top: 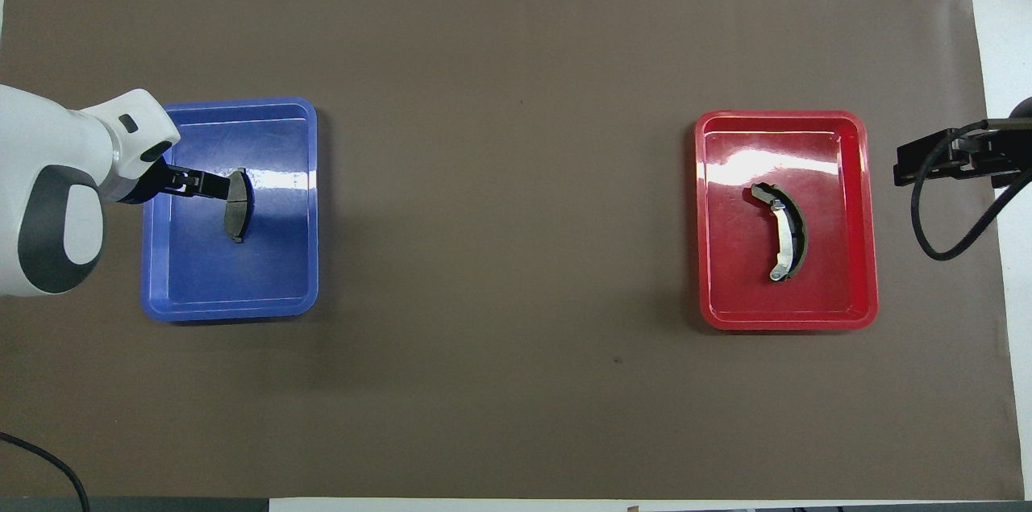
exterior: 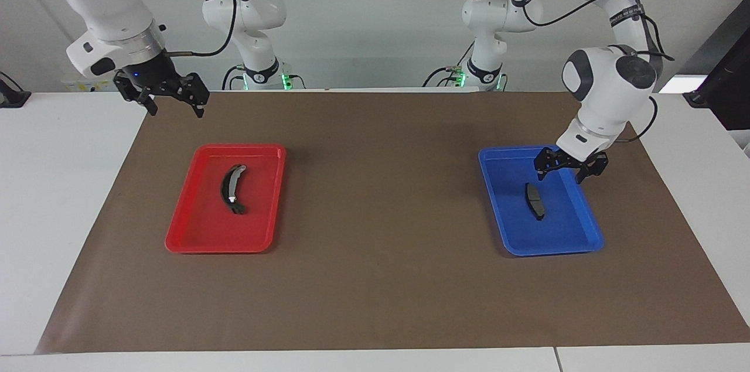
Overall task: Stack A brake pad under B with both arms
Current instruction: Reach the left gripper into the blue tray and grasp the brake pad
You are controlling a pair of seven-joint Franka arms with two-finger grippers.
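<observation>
A brown mat [exterior: 375, 278] covers a white table with two robot arms at its head. A blue tray [exterior: 586, 225] sits toward the left arm's end of the table, and a red tray [exterior: 193, 225] sits toward the right arm's end, well apart from it.

The short, flat, dark-grey brake pad [exterior: 534, 201] lies loose on the floor of the blue tray. The long curved brake shoe [exterior: 232, 188], black with a silver inner strip, lies in the red tray.

The left gripper [exterior: 567, 175] hangs low over the blue tray, just above the pad's end farthest from the robots, with its jaws spread wide and holding nothing. The right gripper [exterior: 174, 103] waits high over the mat's edge, near the red tray, jaws also wide and empty.

Risks, as a judgement: the pad is thin and lies flat, so fingers closing on it may slide off or push it along the tray. The gripper appears off the pad's middle, so a grip there could tilt it. The tray's rim could also catch a finger during descent.
</observation>
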